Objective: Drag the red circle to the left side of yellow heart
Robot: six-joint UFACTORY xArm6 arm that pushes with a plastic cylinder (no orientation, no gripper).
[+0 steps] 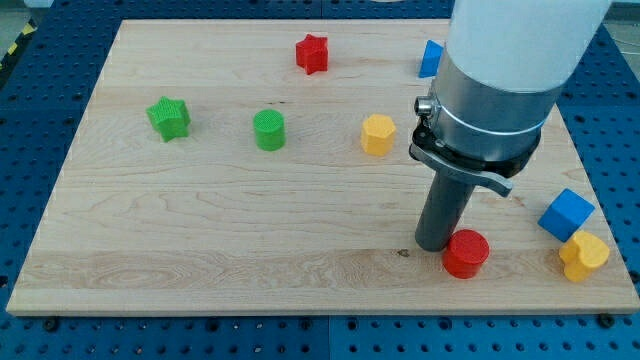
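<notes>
The red circle [466,253] lies near the view's bottom right on the wooden board [200,230]. My tip [434,244] stands right against its left side, touching it. The yellow heart [584,256] sits at the board's bottom right corner, to the right of the red circle with a gap between them. The arm's grey body hides part of the board above the tip.
A blue cube [567,214] touches the yellow heart from above. A yellow block [378,134] sits mid-board, a blue block [431,58] is partly hidden by the arm, a red star [312,53] at the top, a green cylinder [269,130] and green star [168,118] at the left.
</notes>
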